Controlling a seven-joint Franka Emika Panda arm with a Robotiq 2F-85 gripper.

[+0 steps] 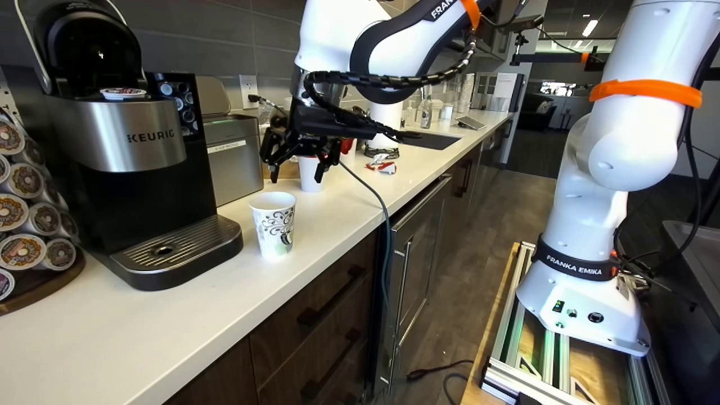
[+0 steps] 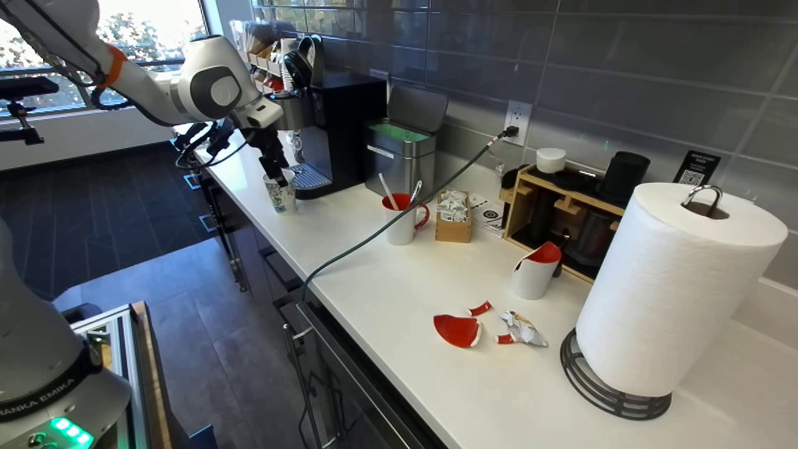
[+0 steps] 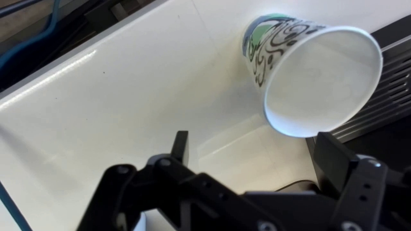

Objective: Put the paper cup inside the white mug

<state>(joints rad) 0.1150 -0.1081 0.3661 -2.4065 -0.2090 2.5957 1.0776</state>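
Observation:
The paper cup (image 1: 274,225), white with a dark swirl and green print, stands upright on the counter beside the coffee maker. It also shows in an exterior view (image 2: 280,196) and in the wrist view (image 3: 282,54), mouth toward the camera. My gripper (image 1: 297,174) is open and empty, close above the cup's rim level. In the wrist view the fingertips (image 3: 252,138) lie below the cup, not around it. A white mug (image 2: 401,229) with red inside and red handle holds a stick and a utensil. A broken white mug (image 2: 533,274) stands farther along. Which one is meant, I cannot tell.
The black and steel coffee maker (image 1: 118,135) stands beside the cup, with a metal bin (image 2: 399,156) behind. A cable (image 2: 368,243) crosses above the counter. Red and white shards (image 2: 458,330) lie near a paper-towel roll (image 2: 667,299). A wooden packet box (image 2: 453,232) adjoins the mug.

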